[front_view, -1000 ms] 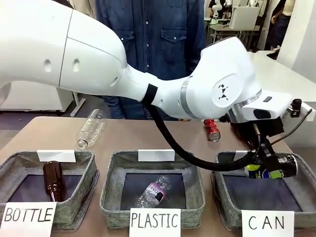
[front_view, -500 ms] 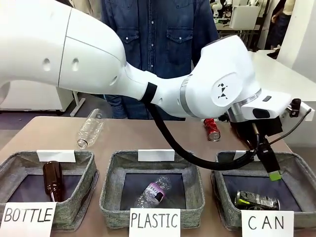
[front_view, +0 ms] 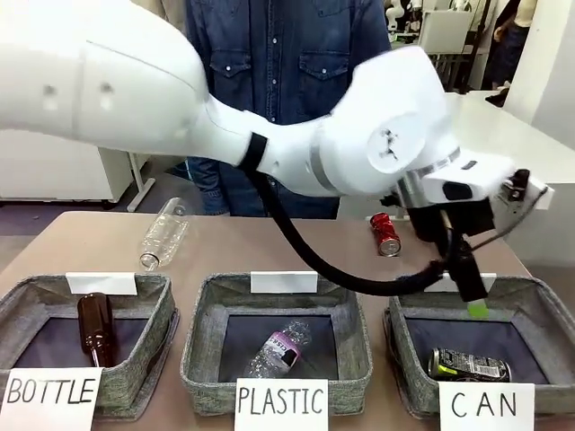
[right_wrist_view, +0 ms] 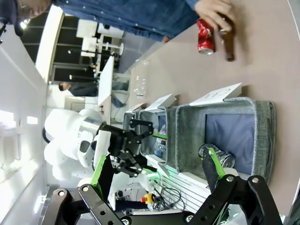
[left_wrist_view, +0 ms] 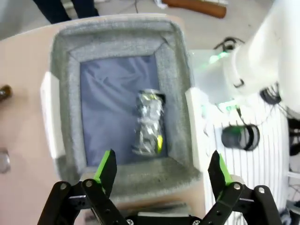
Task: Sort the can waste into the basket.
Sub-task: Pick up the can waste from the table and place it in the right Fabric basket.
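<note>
The black can (front_view: 467, 365) with green-yellow print lies on its side inside the grey basket (front_view: 537, 296) marked "CAN". Above that basket hangs my left gripper (front_view: 472, 301), open and holding nothing. The left wrist view looks straight down: the left gripper (left_wrist_view: 162, 168) stands wide apart over the basket (left_wrist_view: 117, 42), with the black can (left_wrist_view: 149, 123) on its dark floor. The red can (front_view: 386, 233) lies on the table beyond the basket. My right gripper (right_wrist_view: 157, 169) is open and holds nothing; past it I see the basket (right_wrist_view: 265, 136), the black can (right_wrist_view: 216, 157) and the red can (right_wrist_view: 205, 35).
A person's hand (right_wrist_view: 215, 11) rests on a brown bottle (right_wrist_view: 228, 44) beside the red can. The "BOTTLE" bin holds a brown bottle (front_view: 97, 328); the "PLASTIC" bin holds a clear bottle (front_view: 280, 348). Another clear bottle (front_view: 164, 235) lies on the table at far left.
My left gripper opened over the CAN basket and the black can dropped from it onto the basket floor. The left arm has since drawn up and slightly left.
</note>
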Robot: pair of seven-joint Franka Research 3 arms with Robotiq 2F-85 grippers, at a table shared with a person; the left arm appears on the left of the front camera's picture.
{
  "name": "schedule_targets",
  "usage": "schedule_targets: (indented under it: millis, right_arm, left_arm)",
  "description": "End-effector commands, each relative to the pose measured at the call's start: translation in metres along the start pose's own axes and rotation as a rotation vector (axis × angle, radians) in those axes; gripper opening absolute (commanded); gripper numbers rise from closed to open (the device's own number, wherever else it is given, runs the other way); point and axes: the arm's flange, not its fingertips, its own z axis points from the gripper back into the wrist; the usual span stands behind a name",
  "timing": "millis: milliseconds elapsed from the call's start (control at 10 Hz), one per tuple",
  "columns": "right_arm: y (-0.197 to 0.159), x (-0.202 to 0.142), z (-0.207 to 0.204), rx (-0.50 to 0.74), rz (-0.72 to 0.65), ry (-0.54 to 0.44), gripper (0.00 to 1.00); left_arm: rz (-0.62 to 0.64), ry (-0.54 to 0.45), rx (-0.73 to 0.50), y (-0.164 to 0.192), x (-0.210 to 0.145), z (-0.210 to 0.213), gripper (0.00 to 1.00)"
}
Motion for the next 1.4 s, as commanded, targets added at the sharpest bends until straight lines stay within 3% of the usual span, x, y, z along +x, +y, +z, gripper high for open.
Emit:
schedule_targets:
  millis: [0, 200, 400, 800, 900, 1000, 1100, 1200, 1300]
  right_arm:
    - [0.004, 0.004, -0.008, -0.016, 0.034, 0.03, 1.0]
    - [0.009, 0.019, -0.031, -0.021, 0.018, 0.113, 1.0]
    - [0.022, 0.03, -0.056, -0.042, 0.044, 0.192, 1.0]
    - [0.044, 0.042, -0.087, -0.044, 0.074, 0.281, 1.0]
    - [0.05, 0.043, -0.092, -0.05, 0.094, 0.301, 1.0]
    - [0.056, 0.044, -0.099, -0.058, 0.104, 0.319, 1.0]
    - [0.062, 0.047, -0.11, -0.068, 0.116, 0.341, 1.0]
    - [0.068, 0.049, -0.121, -0.057, 0.129, 0.368, 1.0]
    - [0.073, 0.053, -0.132, -0.06, 0.143, 0.399, 1.0]
  left_arm:
    - [-0.015, 0.071, -0.053, -0.032, -0.051, 0.064, 1.0]
    - [0.053, 0.064, -0.074, -0.049, -0.121, 0.14, 1.0]
    - [0.208, 0.053, -0.019, -0.057, -0.204, 0.207, 1.0]
    - [0.653, -0.136, 0.112, -0.097, -0.401, 0.34, 1.0]
    - [0.763, -0.202, 0.12, -0.109, -0.447, 0.361, 1.0]
    - [0.879, -0.306, 0.07, -0.12, -0.496, 0.379, 1.0]
    - [1.079, -0.438, -0.037, -0.136, -0.551, 0.392, 1.0]
    - [1.214, -0.568, -0.131, -0.157, -0.589, 0.398, 1.0]
    - [1.287, -0.669, -0.121, -0.183, -0.616, 0.401, 1.0]
